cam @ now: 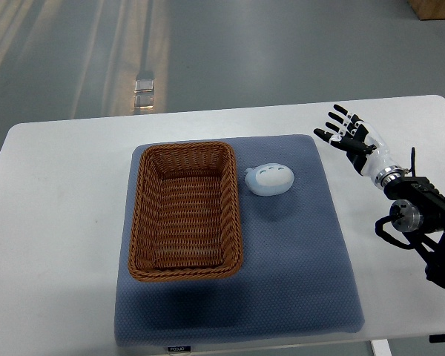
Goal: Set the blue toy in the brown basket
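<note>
A pale blue rounded toy (269, 179) lies on the blue-grey mat (297, 252), just right of the brown wicker basket (142, 215). The basket holds nothing that I can see. My right hand (346, 132) hovers over the white table at the mat's upper right corner, fingers spread and holding nothing. It sits roughly a hand's length right of and above the toy. The left arm does not show.
The white table (52, 222) carries the mat and basket. A small clear cube (144, 90) stands on the grey floor beyond the table's far edge. A brown box corner (436, 7) shows at the top right.
</note>
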Controlling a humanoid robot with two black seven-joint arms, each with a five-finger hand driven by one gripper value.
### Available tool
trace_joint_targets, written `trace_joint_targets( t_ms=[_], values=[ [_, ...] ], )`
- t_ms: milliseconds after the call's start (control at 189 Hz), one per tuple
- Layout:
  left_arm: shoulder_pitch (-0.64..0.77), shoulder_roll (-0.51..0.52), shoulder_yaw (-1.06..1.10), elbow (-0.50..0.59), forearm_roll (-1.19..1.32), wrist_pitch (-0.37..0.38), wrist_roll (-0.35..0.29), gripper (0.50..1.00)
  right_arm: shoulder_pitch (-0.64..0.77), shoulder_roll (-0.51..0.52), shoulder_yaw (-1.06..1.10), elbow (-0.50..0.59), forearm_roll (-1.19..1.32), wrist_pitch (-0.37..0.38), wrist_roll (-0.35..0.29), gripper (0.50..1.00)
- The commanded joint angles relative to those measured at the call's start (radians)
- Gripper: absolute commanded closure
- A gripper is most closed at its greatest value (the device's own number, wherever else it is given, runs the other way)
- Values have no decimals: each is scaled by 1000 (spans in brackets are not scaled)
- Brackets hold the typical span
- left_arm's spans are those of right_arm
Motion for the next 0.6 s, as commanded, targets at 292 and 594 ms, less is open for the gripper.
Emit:
trace_joint_targets(
  t_ms=[292,594],
  values=[
    [0,0,0,0,-1,0,0,500,0,-3,-2,9,-1,0,4,589],
    [0,0,0,2,1,0,0,500,6,-14,-22,16,-18,9,6,589]
  ],
)
